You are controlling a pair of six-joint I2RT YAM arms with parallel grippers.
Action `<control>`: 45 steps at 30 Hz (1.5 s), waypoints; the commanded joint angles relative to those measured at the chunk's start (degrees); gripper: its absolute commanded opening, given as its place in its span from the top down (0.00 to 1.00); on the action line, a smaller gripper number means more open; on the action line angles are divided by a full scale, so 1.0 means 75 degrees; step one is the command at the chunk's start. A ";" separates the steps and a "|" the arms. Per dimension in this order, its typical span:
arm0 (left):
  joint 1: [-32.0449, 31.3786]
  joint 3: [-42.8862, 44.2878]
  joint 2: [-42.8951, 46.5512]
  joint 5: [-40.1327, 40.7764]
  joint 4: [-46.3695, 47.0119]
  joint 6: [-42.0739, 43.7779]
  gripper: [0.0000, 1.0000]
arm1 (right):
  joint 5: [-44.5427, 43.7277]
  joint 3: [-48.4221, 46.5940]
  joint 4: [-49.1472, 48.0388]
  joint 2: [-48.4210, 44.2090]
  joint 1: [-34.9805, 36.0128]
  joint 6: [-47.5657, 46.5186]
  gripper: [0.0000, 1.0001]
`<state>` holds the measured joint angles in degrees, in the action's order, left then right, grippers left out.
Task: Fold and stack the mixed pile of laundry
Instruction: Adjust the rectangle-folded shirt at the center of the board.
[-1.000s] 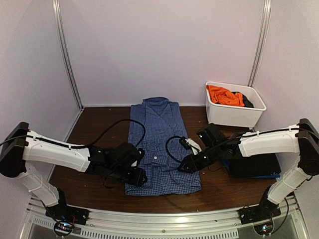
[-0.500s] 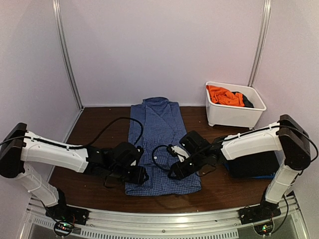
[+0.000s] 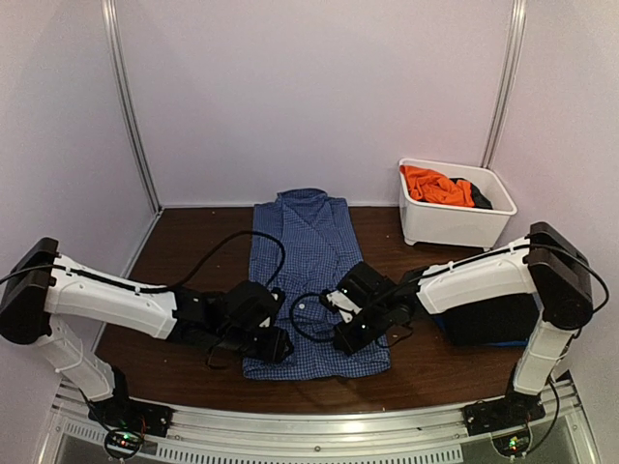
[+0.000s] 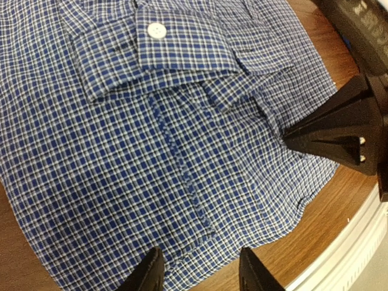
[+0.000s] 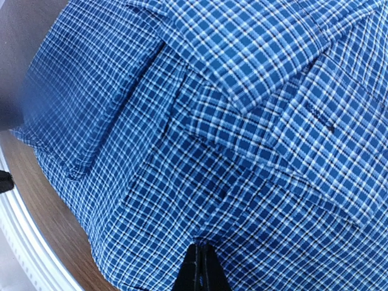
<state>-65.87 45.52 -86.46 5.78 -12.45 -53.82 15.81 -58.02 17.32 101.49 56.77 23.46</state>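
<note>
Right claw (image 5: 200,262) pinches checked shirt (image 5: 242,121); left claw (image 4: 200,254) half-spread over hem.

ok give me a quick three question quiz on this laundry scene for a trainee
1. True or false: the orange T-shirt lies on the checked shirt.
2. The left tool and the right tool are both at the shirt's near end. Which one is shut? A left B right C both
3. Fill in: the shirt's collar points ___ the arms' bases.
Key: 1 false, it sits in the white tub. 2 B. 3 away from.
</note>
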 commanded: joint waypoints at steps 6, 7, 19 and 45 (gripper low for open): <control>-0.0304 0.0569 -0.0745 0.0307 -0.0017 0.0260 0.57 | 0.0805 0.0933 -0.1575 -0.0927 -0.0468 0.0779 1.00; -0.0319 0.0655 -0.0814 0.0326 -0.0059 0.0309 0.57 | 0.0942 0.1052 -0.1733 -0.1004 -0.0537 0.0874 1.00; -0.0380 0.1849 -0.1920 0.0568 -0.1231 0.0478 0.65 | 0.1890 0.1646 -0.2744 -0.0935 -0.0890 0.1426 1.00; -0.0382 0.1614 -0.1505 0.0537 -0.0849 0.0233 1.00 | 0.2689 0.1844 -0.3625 -0.0896 -0.1005 0.1854 1.00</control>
<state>-68.38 59.11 -101.95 9.82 -23.31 -52.84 33.74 -44.49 -7.03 94.94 49.60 36.45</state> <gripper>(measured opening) 0.006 0.008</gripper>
